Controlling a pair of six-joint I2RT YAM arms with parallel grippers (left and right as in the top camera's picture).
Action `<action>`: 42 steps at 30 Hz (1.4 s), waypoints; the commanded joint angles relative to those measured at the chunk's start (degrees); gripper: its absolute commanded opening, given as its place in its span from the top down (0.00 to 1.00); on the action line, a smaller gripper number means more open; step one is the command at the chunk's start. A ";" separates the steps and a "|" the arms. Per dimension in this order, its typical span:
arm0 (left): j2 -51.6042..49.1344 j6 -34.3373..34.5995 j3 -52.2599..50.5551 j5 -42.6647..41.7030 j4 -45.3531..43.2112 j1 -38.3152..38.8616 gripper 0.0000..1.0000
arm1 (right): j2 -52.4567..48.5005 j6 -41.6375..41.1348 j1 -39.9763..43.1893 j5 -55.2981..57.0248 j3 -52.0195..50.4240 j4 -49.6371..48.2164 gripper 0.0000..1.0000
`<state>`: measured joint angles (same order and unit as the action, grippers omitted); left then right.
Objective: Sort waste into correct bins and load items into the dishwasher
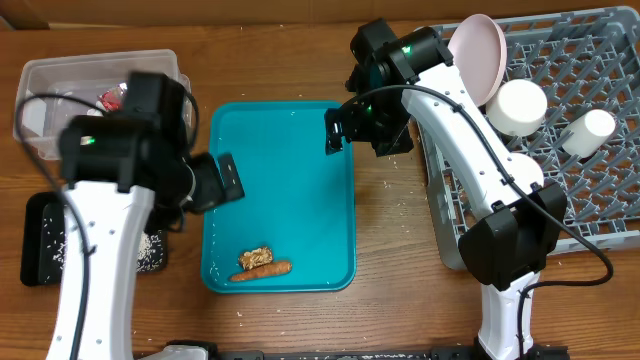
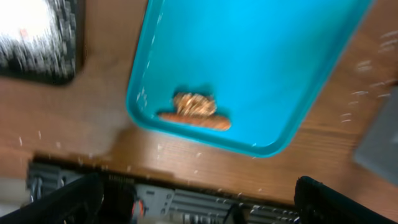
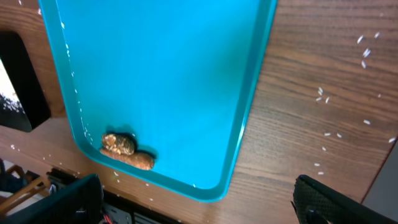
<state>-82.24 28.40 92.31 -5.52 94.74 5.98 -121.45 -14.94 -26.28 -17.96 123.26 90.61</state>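
Observation:
A small orange carrot piece (image 1: 268,269) and a brown nut-like lump (image 1: 256,257) lie together at the near end of the teal tray (image 1: 300,150). They also show in the left wrist view, carrot (image 2: 194,121) and lump (image 2: 194,104), and in the right wrist view, carrot (image 3: 132,159) and lump (image 3: 118,143). My left gripper (image 1: 218,182) (image 2: 199,205) is open and empty at the tray's left edge. My right gripper (image 1: 335,130) (image 3: 199,205) is open and empty over the tray's far right edge. The clear tub (image 1: 60,72) holds a red wrapper (image 1: 112,98).
The black tray (image 1: 38,245) (image 2: 73,37) (image 3: 18,81) at the near left holds rice; loose rice (image 1: 150,250) (image 3: 320,96) lies on the table. The grey dish rack (image 1: 600,220) at right holds a pinkish plate (image 1: 478,55), a white bowl (image 1: 518,105) and a small cup (image 1: 588,132).

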 commanded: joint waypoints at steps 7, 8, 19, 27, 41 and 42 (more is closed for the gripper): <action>0.96 8.37 -24.68 -12.61 -17.42 0.04 0.00 | 1.27 -0.13 0.15 -0.09 1.09 -0.59 0.00; 0.90 9.88 -26.21 -12.50 -18.78 0.04 0.00 | 1.27 -0.13 0.15 -0.09 1.09 -0.42 0.00; 0.04 16.41 -43.36 -7.30 -35.95 0.09 0.05 | 1.27 -0.11 0.15 -0.07 1.09 -0.55 0.00; 0.00 16.90 -48.81 -6.01 -46.18 0.11 0.05 | 1.27 -0.13 0.15 -0.07 1.09 -1.84 0.00; -4.09 25.09 -49.11 -6.16 -50.23 1.64 0.24 | 1.27 -0.11 0.15 -0.07 1.09 -1.84 0.00; -4.87 25.59 -49.11 -6.16 -50.31 1.84 0.24 | 1.27 -0.11 0.15 -0.07 1.09 -1.84 0.00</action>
<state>-84.58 50.68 43.75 -12.19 44.60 6.87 -121.45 -14.96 -26.28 -17.98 123.33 89.06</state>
